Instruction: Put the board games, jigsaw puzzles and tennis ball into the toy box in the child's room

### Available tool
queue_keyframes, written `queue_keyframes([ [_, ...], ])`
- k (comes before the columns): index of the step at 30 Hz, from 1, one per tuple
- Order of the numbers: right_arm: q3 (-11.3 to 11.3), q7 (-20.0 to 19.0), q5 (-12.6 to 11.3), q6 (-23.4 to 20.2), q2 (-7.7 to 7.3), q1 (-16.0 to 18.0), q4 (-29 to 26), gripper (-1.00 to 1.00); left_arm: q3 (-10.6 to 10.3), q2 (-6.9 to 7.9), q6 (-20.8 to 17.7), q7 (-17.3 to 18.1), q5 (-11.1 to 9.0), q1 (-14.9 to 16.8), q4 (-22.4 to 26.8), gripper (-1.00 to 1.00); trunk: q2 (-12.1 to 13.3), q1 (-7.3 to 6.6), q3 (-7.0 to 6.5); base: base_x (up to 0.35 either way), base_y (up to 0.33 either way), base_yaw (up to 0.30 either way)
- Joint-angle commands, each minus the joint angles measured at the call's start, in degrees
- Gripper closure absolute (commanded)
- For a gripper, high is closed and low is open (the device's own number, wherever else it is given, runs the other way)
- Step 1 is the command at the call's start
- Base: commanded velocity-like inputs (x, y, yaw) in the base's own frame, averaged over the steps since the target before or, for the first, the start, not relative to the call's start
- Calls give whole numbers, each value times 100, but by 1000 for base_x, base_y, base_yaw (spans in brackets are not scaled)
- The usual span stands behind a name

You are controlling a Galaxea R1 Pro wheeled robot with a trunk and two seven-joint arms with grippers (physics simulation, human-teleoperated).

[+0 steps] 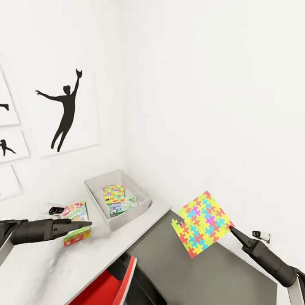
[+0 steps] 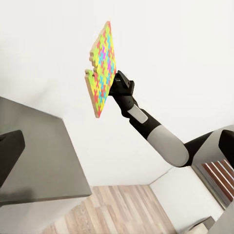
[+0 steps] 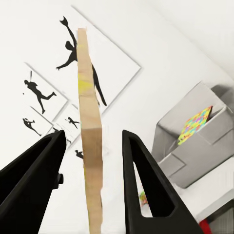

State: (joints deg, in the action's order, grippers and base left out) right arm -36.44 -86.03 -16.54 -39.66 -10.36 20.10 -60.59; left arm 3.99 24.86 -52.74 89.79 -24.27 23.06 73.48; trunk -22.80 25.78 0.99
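Note:
My right gripper (image 1: 232, 229) is shut on one corner of a jigsaw puzzle (image 1: 203, 223) and holds it in the air over the dark cabinet top (image 1: 209, 271). In the right wrist view that puzzle (image 3: 90, 146) stands edge-on between the fingers. The toy box (image 1: 97, 187) sits in the table's far corner. It holds a second jigsaw puzzle (image 1: 113, 193) and a green-white board game (image 1: 123, 207). My left gripper (image 1: 87, 223) is open just above a tilted board game (image 1: 76, 235). The tennis ball and the bed are out of view.
White walls meet right behind the toy box, and silhouette posters (image 1: 67, 110) hang on the left one. A red chair (image 1: 105, 288) is tucked under the pale table (image 1: 43, 267). A wrist camera (image 1: 261, 235) sits close to my right arm.

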Motion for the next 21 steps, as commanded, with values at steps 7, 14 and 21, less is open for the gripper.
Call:
queue_keyframes([
  [7, -4, -2, -2, -59, -1, 3, -5, 100, -10, -1, -61, 21, 1, 5, 0, -100, -12, 0, 11, -302, 0, 262],
  [14, -4, -2, -6, -59, -1, 3, -5, 100, -11, -7, -61, 21, 1, 5, 1, -100, -12, 0, 11, -265, 54, 171],
  [21, -4, -2, -1, -59, -1, 3, -5, 100, -12, -8, -61, 21, 1, 5, -1, -100, -12, 0, 11, -73, 36, 7],
])
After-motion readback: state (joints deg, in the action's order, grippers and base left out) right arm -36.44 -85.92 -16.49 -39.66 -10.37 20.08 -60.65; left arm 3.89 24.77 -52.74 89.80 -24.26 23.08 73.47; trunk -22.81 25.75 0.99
